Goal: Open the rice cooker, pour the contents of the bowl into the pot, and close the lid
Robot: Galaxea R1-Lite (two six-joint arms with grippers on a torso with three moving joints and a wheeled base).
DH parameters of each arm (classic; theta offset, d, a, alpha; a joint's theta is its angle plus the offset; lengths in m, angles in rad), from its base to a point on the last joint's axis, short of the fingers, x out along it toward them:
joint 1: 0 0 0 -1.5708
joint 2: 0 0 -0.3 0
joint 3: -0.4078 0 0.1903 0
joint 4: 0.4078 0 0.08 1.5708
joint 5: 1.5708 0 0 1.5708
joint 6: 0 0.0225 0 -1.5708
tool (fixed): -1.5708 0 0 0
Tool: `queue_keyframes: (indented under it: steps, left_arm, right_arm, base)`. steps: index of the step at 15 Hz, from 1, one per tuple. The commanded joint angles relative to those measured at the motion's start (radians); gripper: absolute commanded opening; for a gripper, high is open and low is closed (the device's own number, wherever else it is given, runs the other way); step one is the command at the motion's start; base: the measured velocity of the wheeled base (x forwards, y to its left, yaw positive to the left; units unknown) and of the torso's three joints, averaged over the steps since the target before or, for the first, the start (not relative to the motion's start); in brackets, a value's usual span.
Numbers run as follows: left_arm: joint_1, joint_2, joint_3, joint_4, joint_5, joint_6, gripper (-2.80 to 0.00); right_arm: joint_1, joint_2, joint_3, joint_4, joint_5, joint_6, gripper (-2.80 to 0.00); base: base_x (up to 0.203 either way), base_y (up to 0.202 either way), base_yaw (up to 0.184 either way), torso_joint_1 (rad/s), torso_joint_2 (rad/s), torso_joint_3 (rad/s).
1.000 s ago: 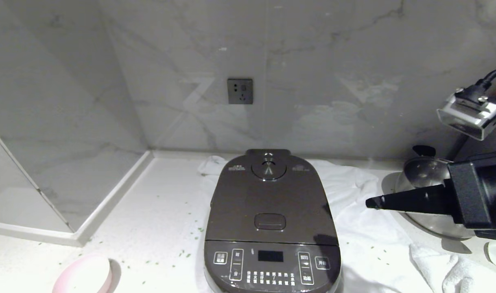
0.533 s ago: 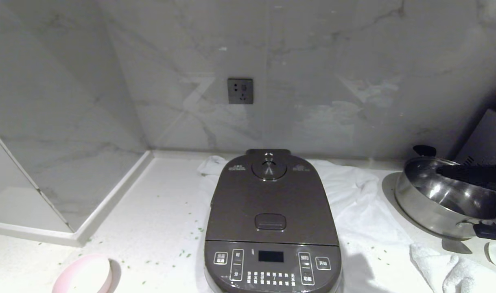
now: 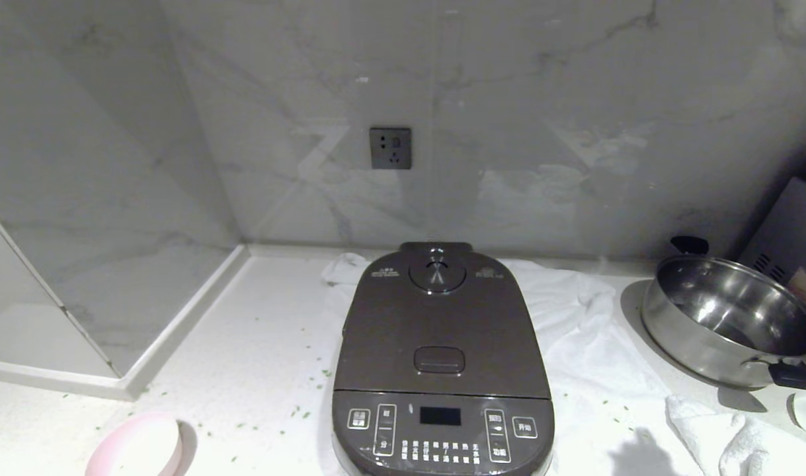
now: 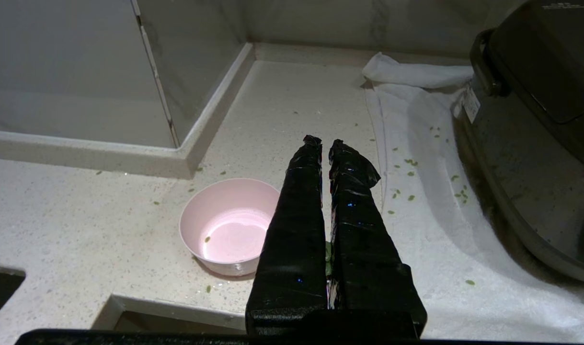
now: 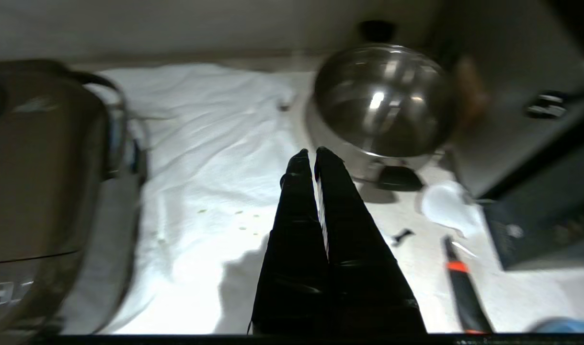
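Note:
The dark brown-grey rice cooker stands mid-counter on a white cloth, its lid down, so the pot is hidden. The pale pink bowl sits at the counter's front left, upright and apart from the cooker. In the left wrist view the bowl holds only a wet sheen and one green bit. My left gripper hangs shut just beside the bowl, most likely holding a small green piece. My right gripper is shut and empty above the cloth, between the cooker and a steel pan. Neither gripper shows in the head view.
A shiny steel pan with a black handle stands at the right, and a crumpled white towel lies in front of it. Green bits are scattered over counter and cloth. A knife with an orange band lies near the right gripper. A raised ledge bounds the counter's left.
My right arm, which reached over the steel pan a second ago, has drawn back out of the head view. The cooker, the bowl and the left gripper have not moved.

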Motion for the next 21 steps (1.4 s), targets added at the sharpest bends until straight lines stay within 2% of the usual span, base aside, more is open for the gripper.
queue_keyframes:
  steps: [1,3,5,7,8,9,10,11,13,14,16,18,19,21]
  left_arm:
    - [0.0,0.0,0.014,-0.001,0.0,0.0,-2.8]
    - [0.0,0.0,0.014,-0.001,0.0,0.0,-2.8]
    - [0.0,0.0,0.014,0.0,0.0,0.0,-2.8]
    - [0.0,0.0,0.014,-0.001,0.0,0.0,-2.8]
    - [0.0,0.0,0.014,-0.001,0.0,0.0,-2.8]
    - [0.0,0.0,0.014,-0.001,0.0,0.0,-2.8]
    - [0.0,0.0,0.014,-0.001,0.0,0.0,-2.8]
    - [0.0,0.0,0.014,-0.001,0.0,0.0,-2.8]
    - [0.0,0.0,0.014,-0.001,0.0,0.0,-2.8]
    - [0.0,0.0,0.014,-0.001,0.0,0.0,-2.8]
    - [0.0,0.0,0.014,-0.001,0.0,0.0,-2.8]
    - [0.0,0.0,0.014,-0.001,0.0,0.0,-2.8]
    - [0.0,0.0,0.014,-0.001,0.0,0.0,-2.8]
    - [0.0,0.0,0.014,-0.001,0.0,0.0,-2.8]
  right_arm:
    - [-0.092,-0.147,0.042,0.004,-0.004,-0.034,-2.8]
    - [-0.208,-0.244,0.077,0.009,-0.003,-0.098,-2.8]
    - [-0.326,-0.366,0.112,0.01,0.004,-0.206,-2.8]
    - [-0.357,-0.478,0.131,0.008,0.055,-0.276,-2.8]
    - [-0.363,-0.52,0.133,0.006,0.119,-0.291,-2.8]
    - [-0.366,-0.531,0.122,0.002,0.156,-0.269,-2.8]
    - [-0.365,-0.531,0.103,-0.008,0.192,-0.213,-2.8]
    - [-0.36,-0.531,0.088,-0.019,0.24,-0.202,-2.8]
    - [-0.294,-0.54,0.073,-0.023,0.254,-0.211,-2.8]
    - [-0.291,-0.57,0.087,-0.019,0.26,-0.221,-2.8]
    - [-0.277,-0.66,0.152,-0.013,0.259,-0.246,-2.8]
    - [-0.268,-0.78,0.285,-0.008,0.275,-0.256,-2.8]
    - [-0.266,-0.806,0.352,-0.004,0.281,-0.246,-2.8]
    - [-0.264,-0.81,0.474,-0.011,0.317,-0.161,-2.8]
  base:
    - [0.0,0.0,0.0,0.0,0.0,0.0]
    - [0.0,0.0,0.0,0.0,0.0,0.0]
    - [0.0,0.0,0.0,0.0,0.0,0.0]
    - [0.0,0.0,0.0,0.0,0.0,0.0]
    - [0.0,0.0,0.0,0.0,0.0,0.0]
    - [0.0,0.0,0.0,0.0,0.0,0.0]
    - [0.0,0.0,0.0,0.0,0.0,0.0]
    - [0.0,0.0,0.0,0.0,0.0,0.0]
    - [0.0,0.0,0.0,0.0,0.0,0.0]
    - [0.0,0.0,0.0,0.0,0.0,0.0]
    - [0.0,0.0,0.0,0.0,0.0,0.0]
    - [0.0,0.0,0.0,0.0,0.0,0.0]
    - [0.0,0.0,0.0,0.0,0.0,0.0]
    - [0.0,0.0,0.0,0.0,0.0,0.0]
